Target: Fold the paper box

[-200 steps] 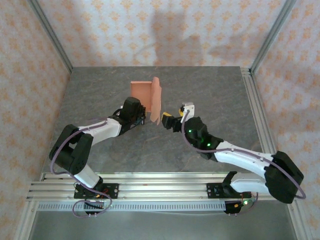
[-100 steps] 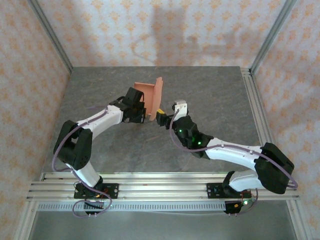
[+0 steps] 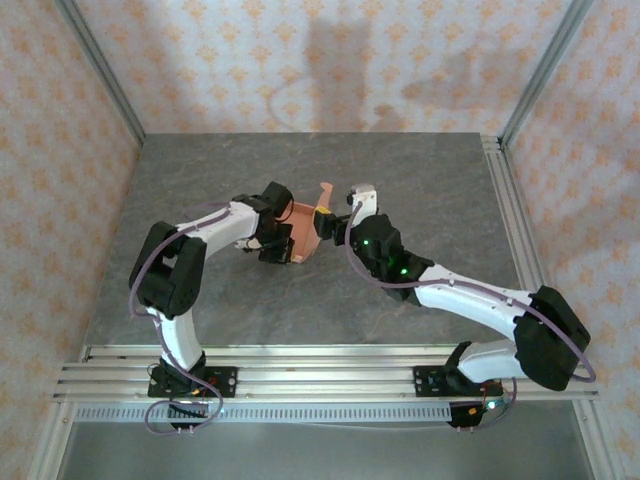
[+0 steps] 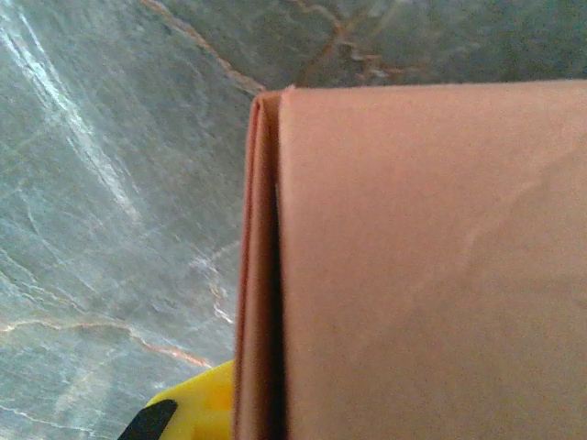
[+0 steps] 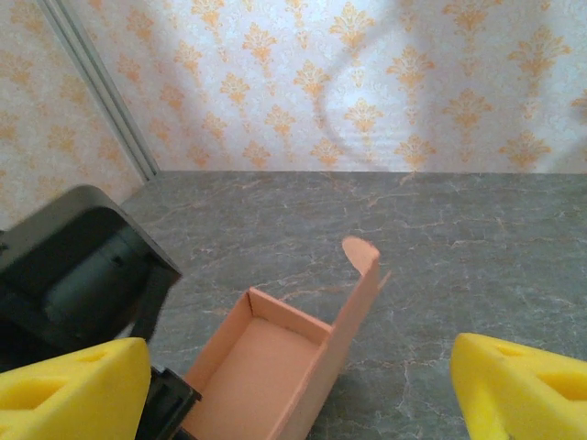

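Note:
The paper box (image 3: 303, 232) is a small salmon-orange tray with one long flap standing up, ending in a rounded tab (image 5: 360, 252). It sits mid-table between the two arms. My left gripper (image 3: 281, 243) is shut on the box's left wall. In the left wrist view the card (image 4: 422, 266) is close to the lens, with one yellow finger (image 4: 188, 412) beside its folded edge. My right gripper (image 3: 334, 222) is open just right of the box. Its yellow fingers (image 5: 73, 390) stand wide apart, and the box's hollow (image 5: 252, 367) lies ahead between them.
The grey marbled tabletop (image 3: 420, 180) has patterned walls behind and at both sides, and a metal rail (image 3: 300, 365) at the near edge. The left arm's black wrist (image 5: 73, 275) sits close on the left of the right wrist view.
The left gripper has brought the box nearer and tipped it from standing to lying lower. The right gripper has moved up and in, close to the box's right side.

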### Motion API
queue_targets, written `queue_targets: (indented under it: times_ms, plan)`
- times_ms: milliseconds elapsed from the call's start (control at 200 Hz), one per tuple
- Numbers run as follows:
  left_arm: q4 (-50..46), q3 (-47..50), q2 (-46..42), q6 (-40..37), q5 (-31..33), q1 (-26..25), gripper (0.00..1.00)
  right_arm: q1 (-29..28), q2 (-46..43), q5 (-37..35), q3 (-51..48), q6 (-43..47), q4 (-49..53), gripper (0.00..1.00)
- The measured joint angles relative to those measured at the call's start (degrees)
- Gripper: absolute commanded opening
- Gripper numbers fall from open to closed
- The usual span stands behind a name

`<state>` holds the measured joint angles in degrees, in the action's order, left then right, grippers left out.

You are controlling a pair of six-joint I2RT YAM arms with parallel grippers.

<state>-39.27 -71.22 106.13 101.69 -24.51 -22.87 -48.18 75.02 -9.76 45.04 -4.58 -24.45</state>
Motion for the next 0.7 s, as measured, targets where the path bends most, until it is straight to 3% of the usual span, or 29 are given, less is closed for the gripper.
queue_targets:
  times_ms: [140, 305, 390, 701]
  plan:
    - [0.0, -0.2, 1.1, 0.4, -2.2, 0.4, 0.1, 0.5, 0.2, 1.0, 0.1, 0.0, 0.1, 0.85]
    - [1.3, -0.2, 2.1, 1.4, -3.8, 0.5, 0.77, 1.5, 0.3, 1.5, 0.2, 0.0, 0.0, 0.86]
    - [2.3, 0.3, 2.3, 2.0, -4.2, 0.5, 0.97, 1.9, 0.2, 1.5, 0.2, 0.2, 0.3, 0.86]
    - [2.1, 2.4, -1.6, -0.4, -3.4, 0.8, 1.0, 2.1, -0.9, 1.5, 2.1, 0.6, 6.9, 0.88]
